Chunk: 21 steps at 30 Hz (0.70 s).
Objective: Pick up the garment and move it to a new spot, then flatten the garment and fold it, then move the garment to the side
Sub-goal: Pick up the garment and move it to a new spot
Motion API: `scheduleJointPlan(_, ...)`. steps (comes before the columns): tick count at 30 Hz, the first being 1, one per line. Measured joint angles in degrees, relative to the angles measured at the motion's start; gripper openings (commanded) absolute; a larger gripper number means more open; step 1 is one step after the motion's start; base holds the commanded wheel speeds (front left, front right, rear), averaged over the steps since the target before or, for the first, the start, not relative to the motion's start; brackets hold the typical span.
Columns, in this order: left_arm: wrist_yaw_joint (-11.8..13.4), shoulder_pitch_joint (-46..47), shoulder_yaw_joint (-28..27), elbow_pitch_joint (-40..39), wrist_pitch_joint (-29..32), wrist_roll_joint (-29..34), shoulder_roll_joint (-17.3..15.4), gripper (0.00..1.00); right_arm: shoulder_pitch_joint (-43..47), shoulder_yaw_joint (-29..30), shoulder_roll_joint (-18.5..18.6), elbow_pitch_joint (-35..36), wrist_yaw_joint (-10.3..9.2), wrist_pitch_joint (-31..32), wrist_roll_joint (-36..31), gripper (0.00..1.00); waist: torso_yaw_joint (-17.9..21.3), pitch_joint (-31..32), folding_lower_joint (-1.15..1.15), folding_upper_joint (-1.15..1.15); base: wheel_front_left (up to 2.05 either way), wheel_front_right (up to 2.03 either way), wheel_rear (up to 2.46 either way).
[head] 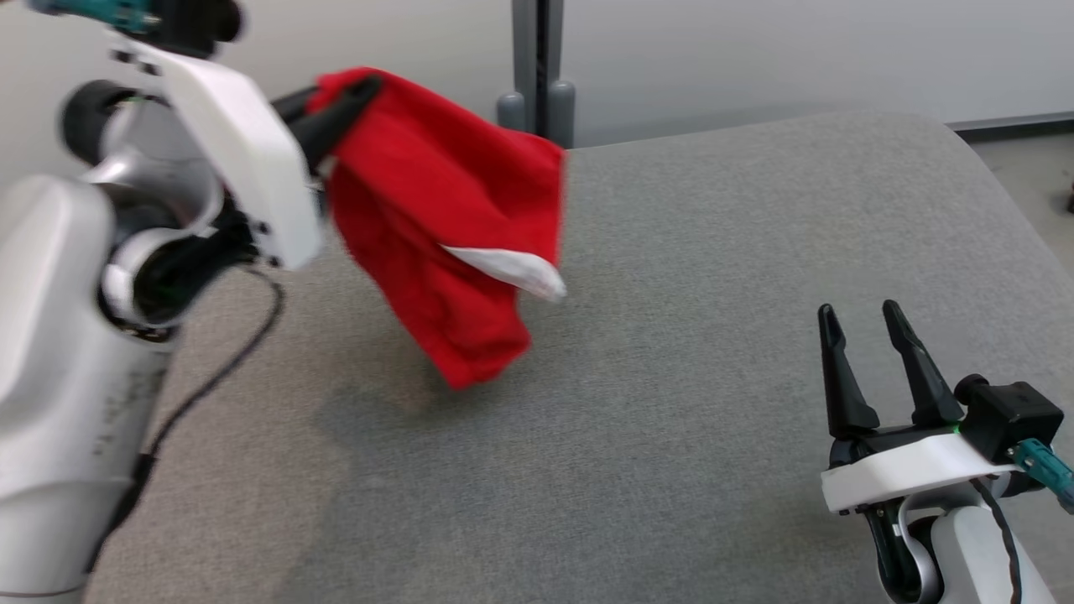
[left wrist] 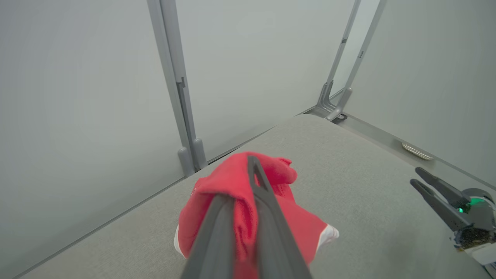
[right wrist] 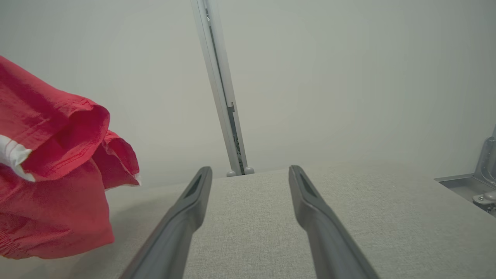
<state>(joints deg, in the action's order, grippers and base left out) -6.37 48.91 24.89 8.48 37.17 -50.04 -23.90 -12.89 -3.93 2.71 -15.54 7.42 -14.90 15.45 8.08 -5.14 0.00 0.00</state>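
Cloth fills the grip of my left gripper [head: 357, 92]: its two dark fingers [left wrist: 267, 217] are pressed together on a bunched upper edge of the red garment [head: 436, 218], raised over the far left part of the grey padded surface [head: 755, 252]. From that pinch the garment hangs down and to my right in loose folds, blurred at the edges in the head view. A white trim piece [head: 520, 270] shows on the side facing my other arm. The lowest red corner comes close to the padding, with a soft shadow beneath it; I cannot tell whether it touches. Along my left wrist, the fabric wraps over one finger while the other lies bare on top of it. My right gripper [head: 858, 309] sits low at the near right, well apart from the garment, its fingers spread wide with nothing between them, pointing across bare padding towards a grey upright post [head: 537, 75] and the pale wall panels behind it. A thin black cable [head: 226, 369] loops along my left arm.
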Motion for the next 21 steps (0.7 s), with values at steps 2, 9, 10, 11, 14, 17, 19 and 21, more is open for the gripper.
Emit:
scheduleJointPlan(2,0.42,0.01,1.19,-1.22,0.23,-0.43,2.38,0.0,-0.01,0.69,0.01,0.07,0.0,0.01,-0.01,1.0,0.96,-0.24,0.0,0.0,0.0,0.0,0.0)
scheduleJointPlan(9,1.16,-1.8,4.92,-1.66,-0.94,-1.1,8.56,0.0,-0.14,0.93,0.0,0.07,0.0,0.01,0.0,1.0,3.33,-1.24,0.0,0.0,0.0,0.0,0.0)
scheduleJointPlan(10,1.15,-2.42,5.5,-1.05,-1.54,-1.11,9.47,0.0,-0.21,0.83,0.0,0.05,0.0,0.0,0.09,1.0,3.53,-1.38,0.0,0.0,0.0,0.0,0.0)
scheduleJointPlan(11,1.15,-3.15,6.01,-0.38,-2.11,-1.18,10.5,0.0,-0.37,0.75,0.01,0.0,0.0,0.01,0.14,1.0,3.7,-1.52,0.0,0.0,0.0,0.0,0.0)
scheduleJointPlan(14,0.98,-5.47,7.66,1.99,-4.33,-1.68,13.39,0.0,-0.65,0.16,-0.01,-0.11,0.0,0.01,0.23,1.0,4.07,-1.87,0.0,0.0,0.0,0.0,0.0)
scheduleJointPlan(17,0.53,-7.83,9.69,5.21,-6.76,-1.78,16.01,0.0,-0.67,0.04,0.0,-0.34,0.0,0.01,0.22,1.0,4.17,-2.16,0.0,0.0,0.0,0.0,0.0)
scheduleJointPlan(19,0.31,-8.91,11.04,7.83,-9.11,-1.15,17.36,0.0,-0.68,0.05,0.01,-0.52,0.0,0.01,0.12,1.0,4.0,-2.26,0.0,0.0,0.0,0.0,0.0)
scheduleJointPlan(21,-0.13,-9.93,11.54,10.88,-11.98,-1.59,18.84,0.0,-0.7,-0.12,0.0,-0.75,0.0,0.01,-0.04,1.0,3.71,-2.36,0.0,0.0,0.0,0.0,0.0)
